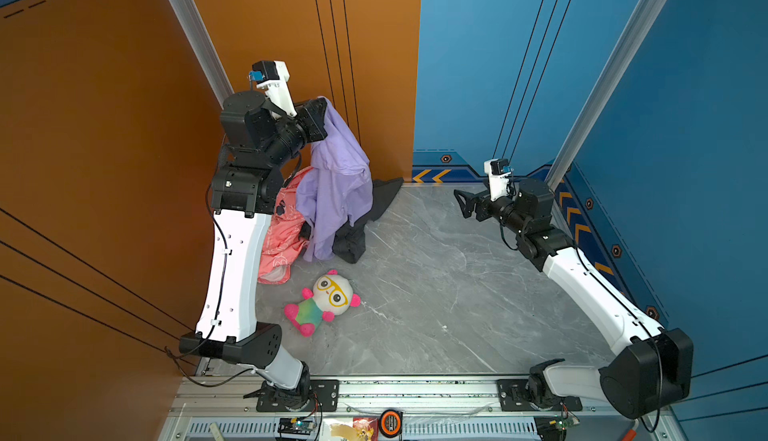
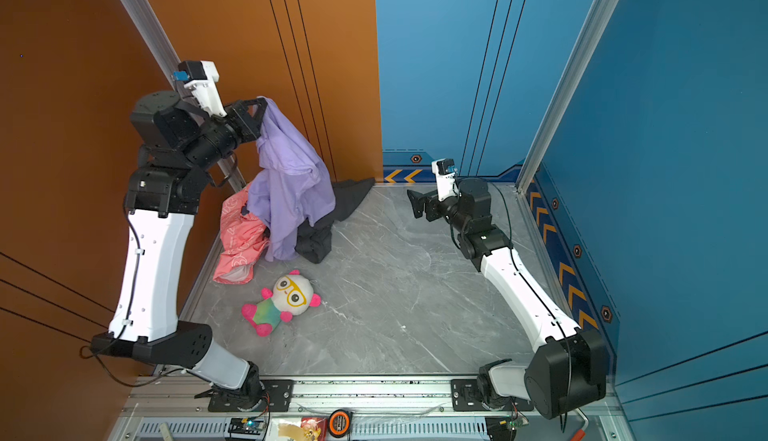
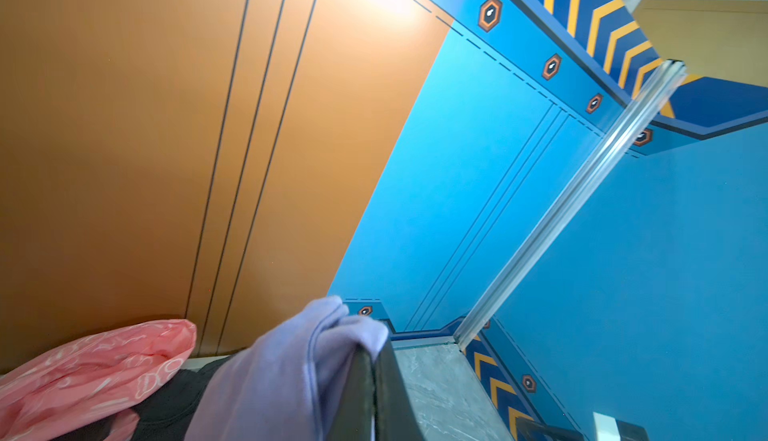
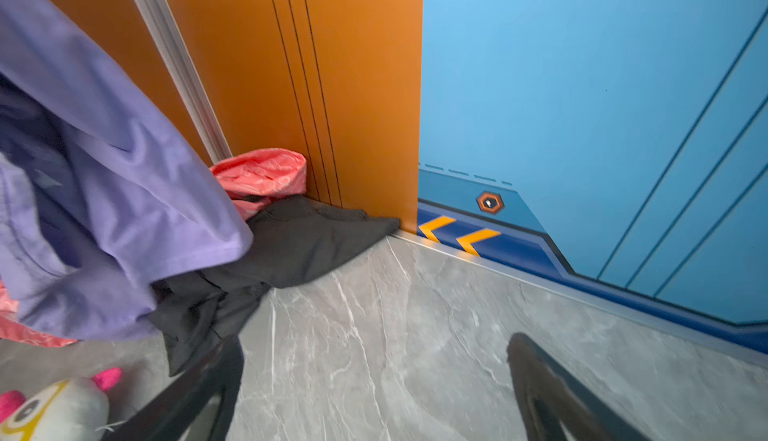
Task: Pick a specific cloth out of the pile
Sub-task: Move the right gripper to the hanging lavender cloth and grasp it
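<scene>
The lavender cloth point(image 1: 336, 177) point(image 2: 291, 185) hangs from my left gripper point(image 1: 324, 104) point(image 2: 261, 105), which is raised high by the orange wall and shut on its top edge. In the left wrist view the jaws point(image 3: 374, 353) are pressed together with lavender fabric point(image 3: 274, 376) pinched between them. The cloth's lower end still drapes over the pile: a coral-pink printed cloth point(image 1: 282, 247) and a black cloth point(image 1: 353, 239) in the back left corner. My right gripper point(image 1: 460, 204) point(image 4: 376, 343) is open and empty, high over the table, pointing at the pile from a distance.
A panda plush toy point(image 1: 328, 297) point(image 4: 54, 410) lies on the grey marble table point(image 1: 436, 293) in front of the pile. Orange and blue walls enclose the back and sides. A tape measure point(image 1: 390, 422) sits on the front rail.
</scene>
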`<act>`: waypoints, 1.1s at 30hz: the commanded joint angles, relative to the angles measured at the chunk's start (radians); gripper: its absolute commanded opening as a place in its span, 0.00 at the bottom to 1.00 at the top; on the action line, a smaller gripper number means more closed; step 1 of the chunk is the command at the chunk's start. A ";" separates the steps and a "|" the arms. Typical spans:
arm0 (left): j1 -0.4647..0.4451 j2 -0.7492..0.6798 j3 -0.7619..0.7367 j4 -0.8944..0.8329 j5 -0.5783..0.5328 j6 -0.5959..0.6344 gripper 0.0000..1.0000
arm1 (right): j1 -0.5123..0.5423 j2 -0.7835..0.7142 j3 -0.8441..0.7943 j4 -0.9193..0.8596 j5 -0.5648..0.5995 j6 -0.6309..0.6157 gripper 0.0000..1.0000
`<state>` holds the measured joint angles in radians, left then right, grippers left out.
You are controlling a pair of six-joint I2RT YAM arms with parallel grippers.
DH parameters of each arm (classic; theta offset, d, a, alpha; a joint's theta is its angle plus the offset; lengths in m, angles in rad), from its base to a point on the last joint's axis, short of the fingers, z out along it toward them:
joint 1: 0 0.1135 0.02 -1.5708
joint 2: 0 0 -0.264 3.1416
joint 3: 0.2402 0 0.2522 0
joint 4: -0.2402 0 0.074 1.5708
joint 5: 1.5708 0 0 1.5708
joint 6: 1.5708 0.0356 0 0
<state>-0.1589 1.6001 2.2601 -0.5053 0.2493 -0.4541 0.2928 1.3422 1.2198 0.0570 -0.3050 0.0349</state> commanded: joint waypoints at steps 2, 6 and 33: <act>-0.045 0.026 0.042 0.059 0.049 -0.019 0.00 | 0.040 0.044 0.128 -0.043 -0.140 0.056 0.96; -0.090 0.031 -0.029 0.059 0.023 -0.022 0.00 | 0.110 0.092 0.235 -0.046 -0.192 0.081 0.93; -0.222 0.017 -0.233 0.059 -0.097 -0.045 0.00 | 0.394 0.406 0.515 -0.132 0.118 -0.055 0.22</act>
<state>-0.3744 1.6543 2.0369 -0.4858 0.1802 -0.4950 0.6754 1.7432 1.6989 -0.0708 -0.2245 -0.0090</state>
